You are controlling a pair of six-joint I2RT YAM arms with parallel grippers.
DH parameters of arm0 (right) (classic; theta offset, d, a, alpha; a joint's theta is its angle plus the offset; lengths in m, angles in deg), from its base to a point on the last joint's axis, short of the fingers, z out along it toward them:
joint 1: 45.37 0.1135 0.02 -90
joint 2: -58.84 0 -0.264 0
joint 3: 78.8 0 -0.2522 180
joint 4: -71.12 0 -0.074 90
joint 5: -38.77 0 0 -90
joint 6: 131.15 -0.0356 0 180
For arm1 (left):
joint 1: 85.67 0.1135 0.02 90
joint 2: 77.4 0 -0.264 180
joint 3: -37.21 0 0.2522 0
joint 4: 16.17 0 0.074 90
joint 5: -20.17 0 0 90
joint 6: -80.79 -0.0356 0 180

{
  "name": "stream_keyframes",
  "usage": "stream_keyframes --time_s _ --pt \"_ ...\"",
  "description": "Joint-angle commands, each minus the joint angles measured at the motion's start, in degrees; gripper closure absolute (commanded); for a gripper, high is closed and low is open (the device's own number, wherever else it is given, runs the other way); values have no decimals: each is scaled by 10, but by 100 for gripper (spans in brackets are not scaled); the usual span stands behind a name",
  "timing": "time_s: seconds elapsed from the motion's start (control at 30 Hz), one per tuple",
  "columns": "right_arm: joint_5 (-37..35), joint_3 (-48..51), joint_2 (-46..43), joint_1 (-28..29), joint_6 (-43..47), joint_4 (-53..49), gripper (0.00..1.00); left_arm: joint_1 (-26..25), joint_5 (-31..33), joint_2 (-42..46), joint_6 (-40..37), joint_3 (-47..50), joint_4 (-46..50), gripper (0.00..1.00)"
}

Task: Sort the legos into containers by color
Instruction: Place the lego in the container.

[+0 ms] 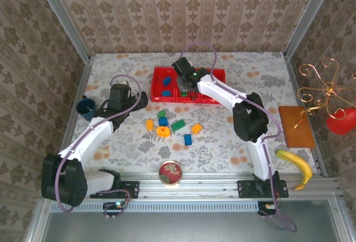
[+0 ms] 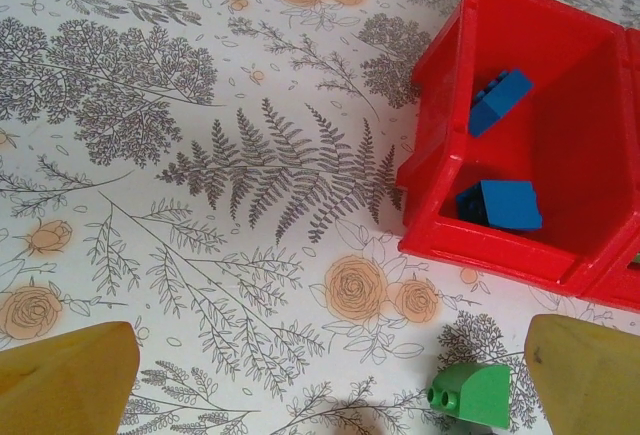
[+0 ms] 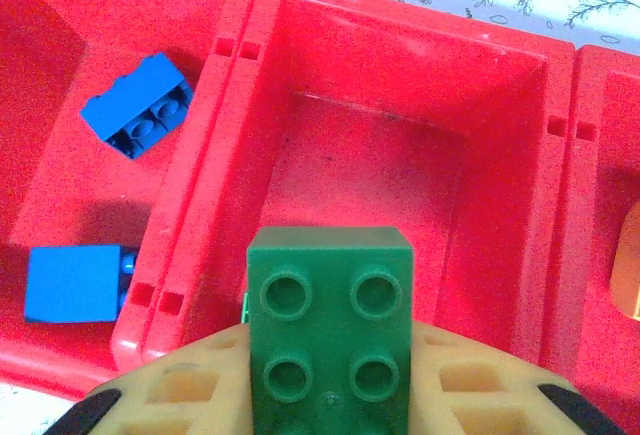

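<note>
Green lego (image 3: 330, 340) clamped in right gripper (image 3: 330, 395), poised over near wall of red tray (image 3: 560, 205), middle compartment (image 3: 370, 185) just ahead

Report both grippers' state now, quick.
Left gripper: open, empty.
Right gripper: shut on the green lego, over the red tray.

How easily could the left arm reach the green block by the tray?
Probably easily: the left claw is open, and the green block lies on bare table beside one finger, apart from the tray.
</note>
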Motion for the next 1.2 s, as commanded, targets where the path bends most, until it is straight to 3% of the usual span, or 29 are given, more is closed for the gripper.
stream_keyframes --time_s 0.0,0.27,0.6,1.17 --pt "-8 -20 21 -7 9 -17 84 6 -8 12 10 9 4 0" --pt "-4 -32 43 -16 8 -17 77 9 -12 13 9 8 6 0" --pt "8 -35 36 -20 6 -30 54 14 -15 16 8 6 9 0" --pt "7 52 -69 -6 -6 -15 41 18 -17 30 7 13 17 0"
